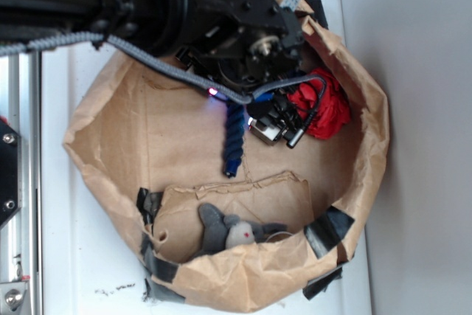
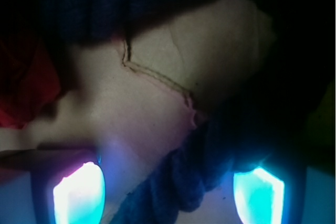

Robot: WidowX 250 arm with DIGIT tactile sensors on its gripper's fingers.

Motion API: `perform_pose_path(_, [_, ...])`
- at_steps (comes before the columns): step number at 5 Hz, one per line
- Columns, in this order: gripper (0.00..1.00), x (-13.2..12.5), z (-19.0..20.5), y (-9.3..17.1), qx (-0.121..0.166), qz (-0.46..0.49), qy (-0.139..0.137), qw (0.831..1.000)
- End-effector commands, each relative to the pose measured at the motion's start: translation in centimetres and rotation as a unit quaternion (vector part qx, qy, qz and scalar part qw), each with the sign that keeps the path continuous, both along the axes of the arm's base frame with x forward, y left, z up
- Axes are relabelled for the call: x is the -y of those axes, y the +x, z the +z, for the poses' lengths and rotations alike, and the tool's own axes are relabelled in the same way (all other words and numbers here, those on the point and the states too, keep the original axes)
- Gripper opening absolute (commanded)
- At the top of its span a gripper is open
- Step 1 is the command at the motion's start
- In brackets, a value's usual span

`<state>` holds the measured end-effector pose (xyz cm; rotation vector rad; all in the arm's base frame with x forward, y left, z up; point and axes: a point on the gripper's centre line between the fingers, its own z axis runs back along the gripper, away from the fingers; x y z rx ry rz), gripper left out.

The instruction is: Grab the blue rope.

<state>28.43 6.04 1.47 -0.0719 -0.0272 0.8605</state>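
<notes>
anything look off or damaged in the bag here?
The paper bag is crumpled, its rim patched with black tape, and the floor has a torn seam. The blue rope lies loose, intact. Nothing spilled.

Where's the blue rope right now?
In the exterior view the blue rope lies on the floor of the brown paper bag, just left of the red cloth, its upper end under the gripper.
</notes>
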Motion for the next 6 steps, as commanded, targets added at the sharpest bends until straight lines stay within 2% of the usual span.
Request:
perform_pose_path(1, [0.0, -0.9, -0.2, 0.1, 0.014, -0.003, 0.036, 0.999])
perform_pose_path(4, [0.0, -1.1, 0.1, 0.3, 0.044, -0.012, 0.051, 0.998])
perform_pose_path(5, [0.0, 1.1, 0.5, -2.4, 0.064, -0.019, 0.05, 0.997])
perform_pose_path(6, [0.0, 1.5, 3.4, -3.3, 0.104, -0.037, 0.047, 0.993])
